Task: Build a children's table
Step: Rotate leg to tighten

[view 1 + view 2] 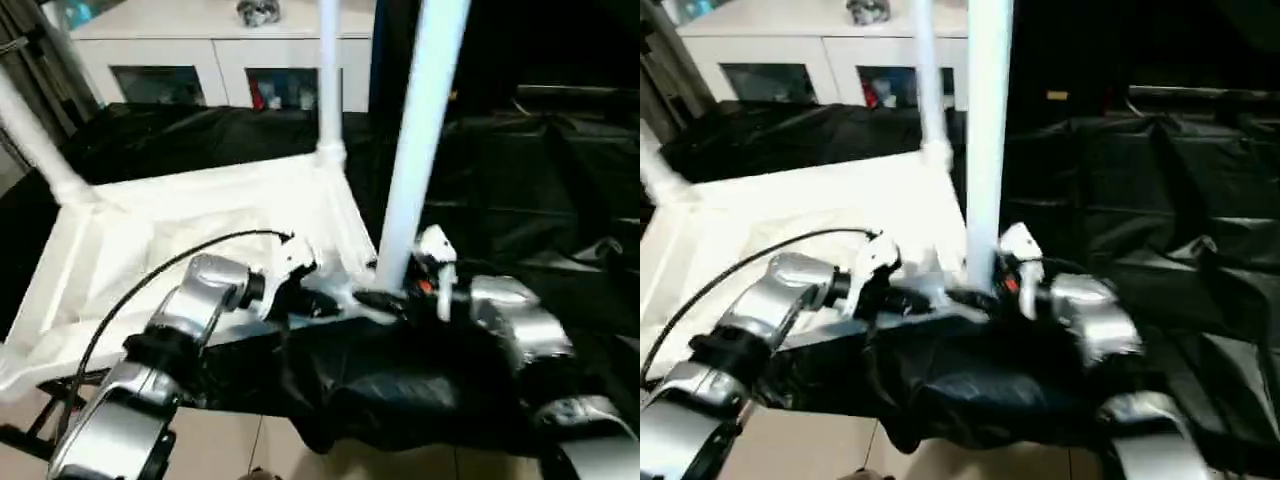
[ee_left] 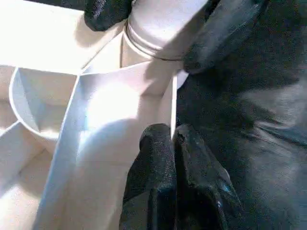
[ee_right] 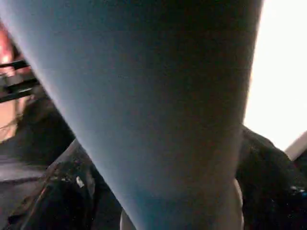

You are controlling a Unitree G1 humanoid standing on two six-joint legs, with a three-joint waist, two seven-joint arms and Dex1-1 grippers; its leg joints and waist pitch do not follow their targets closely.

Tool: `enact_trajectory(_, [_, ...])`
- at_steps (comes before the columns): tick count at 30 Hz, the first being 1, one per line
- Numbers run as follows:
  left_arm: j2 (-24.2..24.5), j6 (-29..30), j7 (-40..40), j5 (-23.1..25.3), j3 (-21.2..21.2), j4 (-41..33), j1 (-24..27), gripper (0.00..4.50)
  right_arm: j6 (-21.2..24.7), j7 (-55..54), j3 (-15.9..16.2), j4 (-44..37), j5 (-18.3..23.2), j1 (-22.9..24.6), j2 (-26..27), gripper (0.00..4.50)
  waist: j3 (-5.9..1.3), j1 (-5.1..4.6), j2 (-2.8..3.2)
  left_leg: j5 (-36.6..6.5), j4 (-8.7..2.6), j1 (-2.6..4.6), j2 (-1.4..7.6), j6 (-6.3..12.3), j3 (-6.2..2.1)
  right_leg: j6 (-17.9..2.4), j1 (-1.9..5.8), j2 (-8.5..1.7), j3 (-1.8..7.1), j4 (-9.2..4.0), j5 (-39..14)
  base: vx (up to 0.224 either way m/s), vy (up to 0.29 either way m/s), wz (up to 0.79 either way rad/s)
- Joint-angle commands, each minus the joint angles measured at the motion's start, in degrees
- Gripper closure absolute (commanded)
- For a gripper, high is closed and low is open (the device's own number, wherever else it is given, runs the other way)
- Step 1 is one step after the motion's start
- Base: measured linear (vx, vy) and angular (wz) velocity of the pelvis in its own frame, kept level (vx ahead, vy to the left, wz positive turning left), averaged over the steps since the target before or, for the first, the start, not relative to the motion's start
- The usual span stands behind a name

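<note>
The children's table top [image 1: 150, 230] lies upside down on the black-draped work table, ribbed underside up. Three white legs stand in its corner sockets: one at far left [image 1: 35, 135], one at the back [image 1: 330, 80] and one at the near right corner [image 1: 420, 130]. My left gripper [image 2: 175, 143] is shut, pinching the thin rim wall [image 2: 171, 100] beside that near right socket. My right gripper [image 1: 385, 297] is open, with a black finger [image 2: 223, 33] on either side of the near leg's foot [image 2: 158, 24]. That leg's tube [image 3: 158, 120] stands just in front of my right wrist.
A white cabinet with glass doors [image 1: 220, 65] stands behind the work table. Black cloth [image 1: 520, 170] covers the work table to the right and hangs in folds [image 1: 380, 390] over its front edge. A black cable [image 1: 150, 275] loops over my left forearm. Tiled floor [image 1: 220, 440] lies below.
</note>
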Motion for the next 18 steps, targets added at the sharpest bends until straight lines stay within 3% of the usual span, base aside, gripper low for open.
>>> enact_trajectory(1, [-0.99,-0.27,-1.92,-2.56,-1.01,-3.52,-0.68,4.50,3.42,5.16,5.64,-0.77,-0.33,2.32,1.44,0.82,-3.53,0.08,-0.59,-11.53,-3.18,0.36,1.30,5.44,-0.12,-15.41,3.21,-2.81,1.83,-3.52,-5.94,0.000,0.000,0.00])
enact_trajectory(6, [-0.60,0.09,-2.84,-2.46,-0.83,-3.85,-0.54,4.50,4.24,5.89,6.20,-1.74,-0.44,2.46,1.18,1.15,-3.44,0.39,-0.65,-12.68,-3.38,0.47,1.38,4.10,-0.15,-14.60,3.02,-2.88,1.93,-3.78,-9.21,0.000,0.000,0.00])
enact_trajectory(11, [-0.60,0.23,-2.66,-2.48,-0.77,-3.96,-0.53,4.50,5.02,5.93,6.37,-2.65,-0.31,2.56,1.25,1.60,-3.61,0.59,-0.74,-10.98,-3.20,0.41,1.34,4.25,-0.14,-14.68,3.06,-2.87,1.93,-3.47,-6.99,0.000,0.000,0.00])
enact_trajectory(13, [-1.23,0.36,-0.72,-2.14,-0.32,-3.90,-0.44,4.50,5.92,5.21,6.45,-3.91,0.00,3.13,1.69,1.69,-3.62,0.61,-1.36,-10.02,-3.10,0.32,1.28,4.80,-0.06,-14.63,3.10,-2.82,1.93,-3.43,-6.34,0.000,0.000,0.00])
enact_trajectory(14, [-1.30,0.41,-0.49,-2.09,-0.29,-3.91,-0.44,4.50,6.03,5.14,6.44,-4.01,0.03,3.20,1.76,1.71,-3.64,0.72,-1.16,-9.92,-3.10,0.34,1.29,4.82,-0.11,-14.68,3.09,-2.92,1.92,-3.35,-6.64,0.000,0.000,0.00])
enact_trajectory(16, [-2.33,0.66,2.40,-1.58,0.30,-3.36,-0.77,4.50,5.37,2.41,5.87,-3.74,-0.26,3.72,3.14,1.73,-3.52,0.83,-1.52,-9.83,-3.13,0.34,1.33,4.85,-0.07,-14.29,3.02,-2.98,1.96,-3.50,-7.83,0.000,0.000,0.00])
enact_trajectory(18, [-3.99,0.84,6.99,-0.75,1.29,-1.84,-1.71,4.50,2.39,-4.81,4.21,-0.69,-1.72,3.18,5.83,1.76,-3.32,0.69,-1.25,-11.27,-3.35,0.35,1.35,3.81,-0.11,-13.38,2.77,-3.16,2.03,-3.84,-11.51,0.000,0.000,0.00])
